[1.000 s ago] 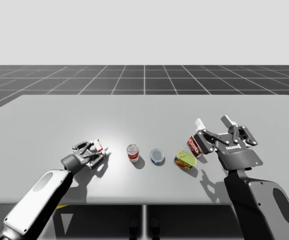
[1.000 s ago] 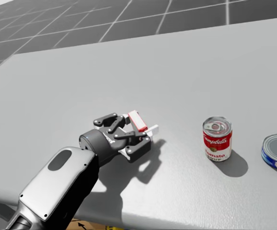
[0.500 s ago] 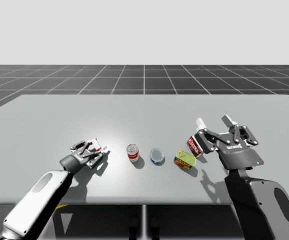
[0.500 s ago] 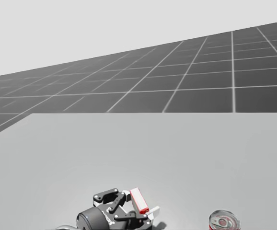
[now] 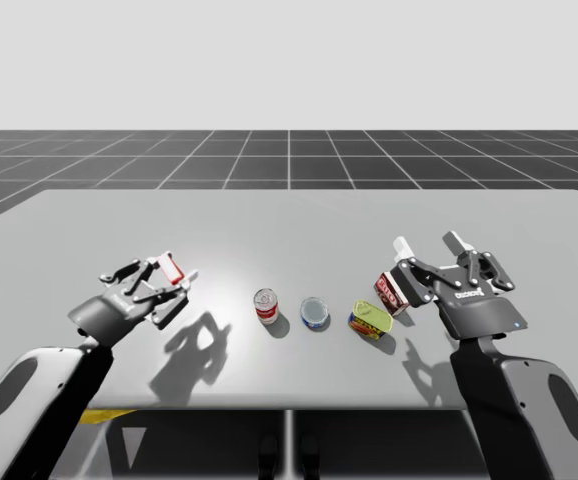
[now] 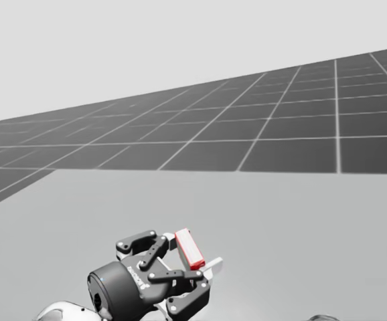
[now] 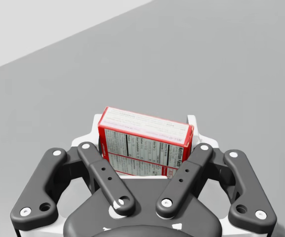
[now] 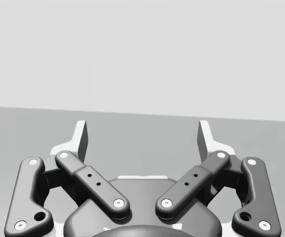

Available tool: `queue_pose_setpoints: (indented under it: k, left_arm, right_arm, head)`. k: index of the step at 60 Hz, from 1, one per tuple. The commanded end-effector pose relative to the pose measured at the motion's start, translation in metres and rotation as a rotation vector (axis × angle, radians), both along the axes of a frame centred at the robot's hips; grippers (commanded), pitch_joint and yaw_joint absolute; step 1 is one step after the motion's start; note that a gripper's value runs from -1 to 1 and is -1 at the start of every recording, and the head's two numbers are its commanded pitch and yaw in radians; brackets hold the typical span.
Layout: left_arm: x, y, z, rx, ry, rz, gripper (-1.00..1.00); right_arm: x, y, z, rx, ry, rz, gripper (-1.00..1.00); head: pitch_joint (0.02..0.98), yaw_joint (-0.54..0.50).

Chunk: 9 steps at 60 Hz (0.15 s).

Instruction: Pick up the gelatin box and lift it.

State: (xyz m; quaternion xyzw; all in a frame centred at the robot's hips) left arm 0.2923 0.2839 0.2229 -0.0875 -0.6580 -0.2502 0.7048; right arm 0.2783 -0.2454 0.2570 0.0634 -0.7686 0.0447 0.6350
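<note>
Gelatin box (image 5: 172, 270): small flat carton with red edges and a white printed panel, which is seen facing the camera in the left wrist view (image 7: 145, 143). It is pinched between the two fingers of the left gripper (image 5: 167, 276), one white pad on each short side. In the head view the gelatin box (image 6: 189, 249) is seen edge-on and tilted, sticking out past the linkages of the left gripper (image 6: 192, 257).

It is held clear of the table (image 5: 289, 215) over the left part, and its shadow is cast on the surface, apart from it.

Right gripper (image 5: 428, 243): fingers are spread wide, with nothing between them in the right wrist view (image 8: 143, 134).

A row of objects is seen along the table between the two arms:
- The red can (image 5: 266, 305) is upright and nearest the gelatin box, but well apart from it.
- The blue can (image 5: 314, 312) is low and flat, beside the red can.
- The yellow tin (image 5: 369, 320) is next in the row.
- The dark red box (image 5: 389, 292) is tilted, just beside the yellow tin and close under the right gripper. Contact cannot be told.
</note>
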Motion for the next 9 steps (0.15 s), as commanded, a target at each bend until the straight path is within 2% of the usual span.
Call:
queue_pose_setpoints:
  k: [1,3,9]
  left_arm:
    - [-0.001,-0.017,0.064,0.049,-0.107,-0.126,1.0]
    - [-0.002,-0.018,0.08,0.062,-0.143,-0.12,1.0]
    - [-0.004,-0.021,0.112,0.07,-0.207,-0.109,1.0]
  right_arm:
    - [0.001,0.0,-0.003,-0.01,-0.024,0.011,-1.0]
    - [0.001,0.0,-0.003,-0.002,-0.006,0.021,-1.0]
    - [0.0,0.001,-0.003,-0.013,-0.014,0.037,-1.0]
  head:
    - [0.409,0.43]
    - [0.406,0.43]
    - [0.403,0.43]
